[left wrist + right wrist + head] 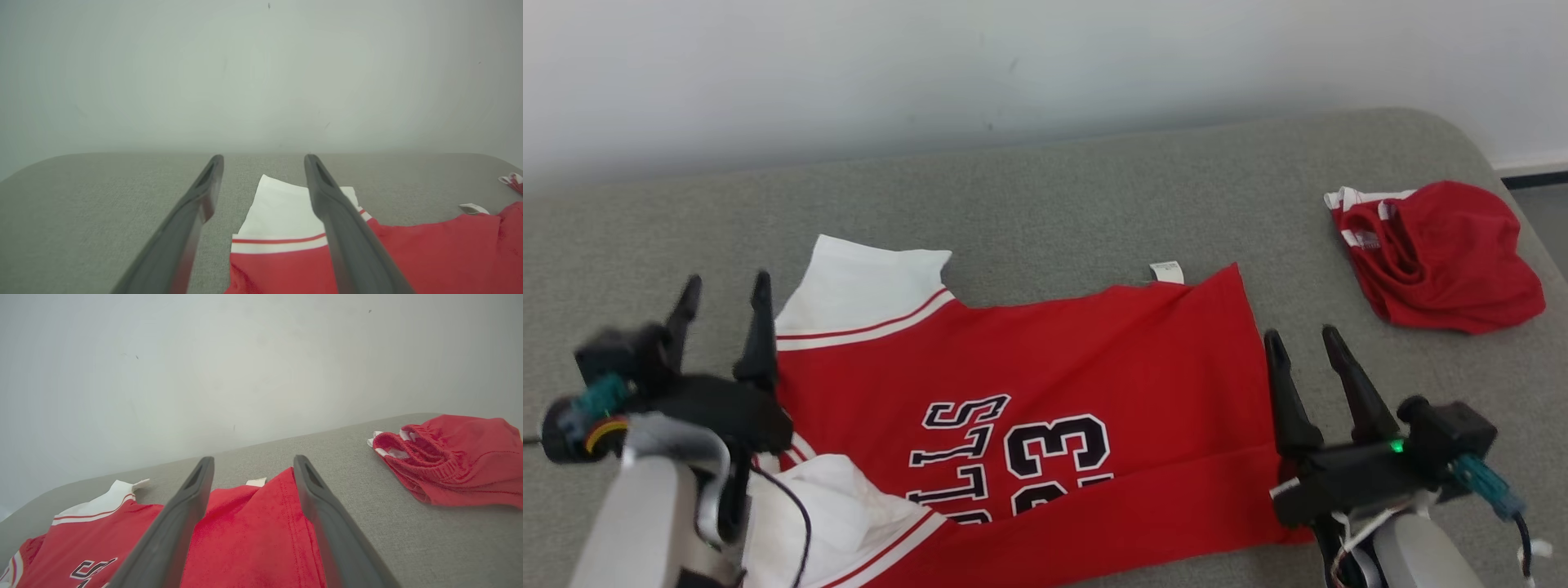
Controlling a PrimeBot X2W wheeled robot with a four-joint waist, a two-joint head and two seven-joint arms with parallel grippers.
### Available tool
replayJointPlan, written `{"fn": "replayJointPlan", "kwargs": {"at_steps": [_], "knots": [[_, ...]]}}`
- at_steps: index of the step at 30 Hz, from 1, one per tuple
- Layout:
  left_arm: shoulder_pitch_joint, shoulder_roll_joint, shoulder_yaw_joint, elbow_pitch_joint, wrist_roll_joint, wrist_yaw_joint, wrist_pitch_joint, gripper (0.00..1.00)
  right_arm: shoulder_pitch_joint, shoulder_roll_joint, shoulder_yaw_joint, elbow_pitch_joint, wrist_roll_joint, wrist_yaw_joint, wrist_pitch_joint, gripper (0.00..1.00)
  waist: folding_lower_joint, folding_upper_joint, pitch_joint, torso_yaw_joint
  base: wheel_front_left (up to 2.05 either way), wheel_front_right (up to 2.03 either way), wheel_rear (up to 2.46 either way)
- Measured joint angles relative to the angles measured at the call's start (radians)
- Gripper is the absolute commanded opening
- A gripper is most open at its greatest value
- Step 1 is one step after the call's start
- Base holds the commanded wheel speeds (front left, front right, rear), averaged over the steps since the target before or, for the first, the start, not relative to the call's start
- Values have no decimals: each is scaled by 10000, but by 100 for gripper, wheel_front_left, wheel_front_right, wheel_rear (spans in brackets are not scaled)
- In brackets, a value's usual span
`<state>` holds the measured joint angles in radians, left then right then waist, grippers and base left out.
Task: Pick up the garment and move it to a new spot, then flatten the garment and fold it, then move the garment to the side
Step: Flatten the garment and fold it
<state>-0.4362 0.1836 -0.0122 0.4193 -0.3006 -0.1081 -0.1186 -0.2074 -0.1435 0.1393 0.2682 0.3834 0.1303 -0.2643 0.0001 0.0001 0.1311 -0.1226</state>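
Two hands are held low over a grey bench (1054,196), each with its fingers spread apart and nothing between them. The jersey (1045,367) is spread across the front middle of the bench, with the lettering facing up. Its white sleeves are turned toward the left hand (727,282), and its hem lies just beside the right hand (1300,333). A smaller red garment (1437,253) is bunched well apart, at the far right.
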Motion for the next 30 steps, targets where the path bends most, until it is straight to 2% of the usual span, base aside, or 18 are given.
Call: {"fn": "replayJointPlan", "kwargs": {"at_steps": [7, 14, 23, 30], "knots": [[-2704, 909, -251, 1162, -777, -163, 2082, 100, -2386, 169, 765, 840, 38, 0, 0, 100, 1, 0, 1011, -706, 0, 0, 0], [-4180, 1576, -543, 2422, -815, -171, 3283, 100, -3681, 435, 1266, 1269, 261, 0, 0, 100, 2, 1, 2010, -1398, 0, 0, 0], [-4677, 1939, -667, 3847, -575, 109, 3195, 100, -3914, 533, 1411, 1321, 418, 0, 0, 100, 1, 2, 2773, -2190, 0, 0, 0], [-4901, 2205, -828, 4337, -245, 343, 2717, 100, -3900, 512, 1394, 1354, 420, 0, 0, 100, 0, 1, 2905, -2294, 0, 0, 0]]}}
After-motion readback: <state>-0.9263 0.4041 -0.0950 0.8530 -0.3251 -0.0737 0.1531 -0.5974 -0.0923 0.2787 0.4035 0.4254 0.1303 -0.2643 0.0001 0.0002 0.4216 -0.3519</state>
